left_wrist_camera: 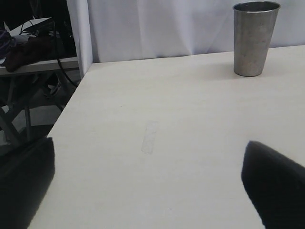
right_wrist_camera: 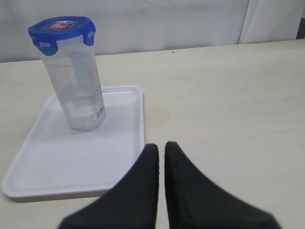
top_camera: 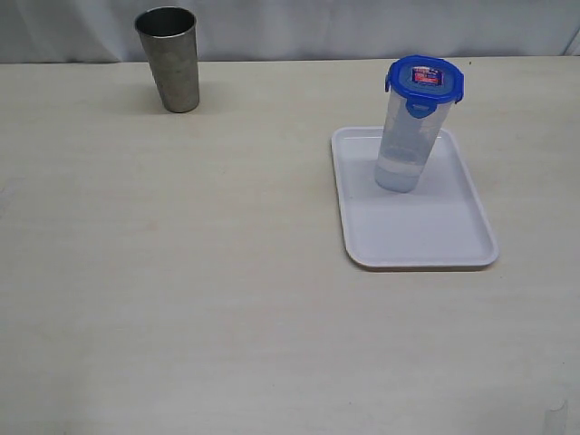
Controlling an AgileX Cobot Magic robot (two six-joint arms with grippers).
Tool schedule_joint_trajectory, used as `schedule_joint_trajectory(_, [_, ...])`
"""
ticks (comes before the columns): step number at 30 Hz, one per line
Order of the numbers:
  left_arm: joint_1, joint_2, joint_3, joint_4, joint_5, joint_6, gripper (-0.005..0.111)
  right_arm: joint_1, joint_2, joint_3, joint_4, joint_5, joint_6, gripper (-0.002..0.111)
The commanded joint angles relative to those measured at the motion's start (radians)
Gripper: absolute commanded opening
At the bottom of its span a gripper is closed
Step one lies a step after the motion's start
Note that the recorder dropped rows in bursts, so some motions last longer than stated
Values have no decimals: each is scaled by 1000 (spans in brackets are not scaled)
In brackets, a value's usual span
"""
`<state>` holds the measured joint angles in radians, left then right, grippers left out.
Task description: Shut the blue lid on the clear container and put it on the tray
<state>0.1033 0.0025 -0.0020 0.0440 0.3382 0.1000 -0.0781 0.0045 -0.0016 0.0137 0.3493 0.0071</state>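
The clear container [top_camera: 410,145], blue lid [top_camera: 424,82] on, stands upright on the tray [top_camera: 426,237], right of centre; a steel cup [top_camera: 169,59] stands upper left.

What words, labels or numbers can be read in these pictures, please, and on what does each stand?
On the blue lid, a red-and-white label: printed text, too blurred to read.
Low on the clear container, a barcode sticker: bars only, digits too small to read.
On the metal cup and the tray: no markings visible.

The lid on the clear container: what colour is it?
The lid is bright blue with a small red-and-white label on top, clearest in the exterior view.
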Motion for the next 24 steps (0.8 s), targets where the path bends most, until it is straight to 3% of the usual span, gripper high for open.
schedule_joint_trajectory(1, [1, -3, 2, -4, -9, 1, 105, -4, -4, 2, 0, -4, -7, 5])
schedule_joint_trajectory(24, [1, -3, 2, -4, -23, 1, 105, -4, -4, 2, 0, -4, -7, 5])
